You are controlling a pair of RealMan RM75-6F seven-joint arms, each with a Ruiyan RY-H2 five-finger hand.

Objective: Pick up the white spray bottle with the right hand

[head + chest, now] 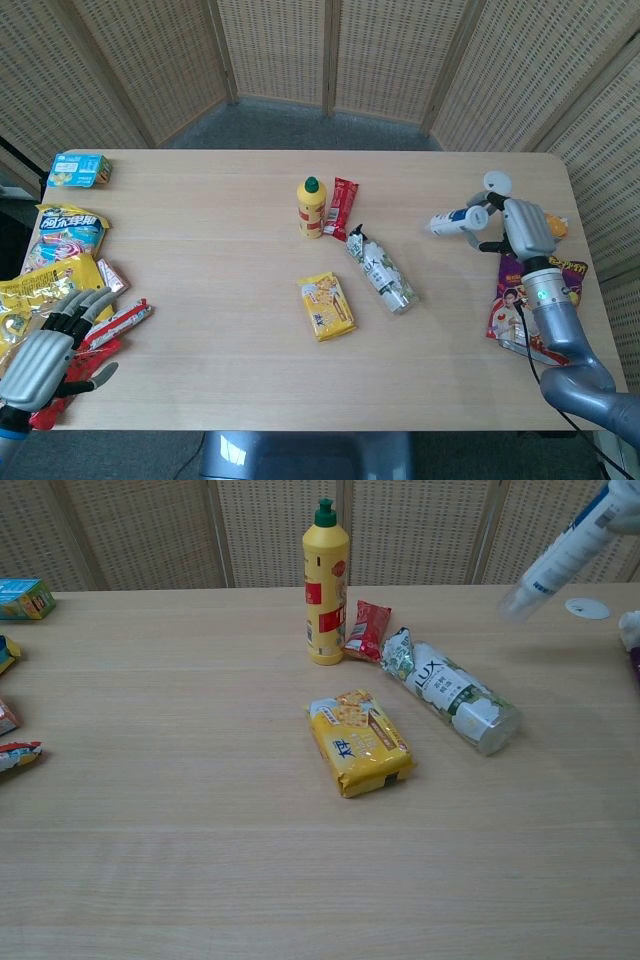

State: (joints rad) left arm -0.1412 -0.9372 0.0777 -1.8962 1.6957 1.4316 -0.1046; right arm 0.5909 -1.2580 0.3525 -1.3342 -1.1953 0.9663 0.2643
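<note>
My right hand grips the white spray bottle near the table's right side and holds it up off the wood. The bottle is white with a blue band and points left, tilted. In the chest view only the bottle shows at the top right corner, slanting down to the left; the hand itself is out of that frame. My left hand hangs at the near left corner of the table with fingers apart, holding nothing.
A yellow bottle stands mid-table beside a red packet. A Lux pouch and a yellow snack pack lie nearer. A purple chip bag lies under my right forearm. Snack bags crowd the left edge.
</note>
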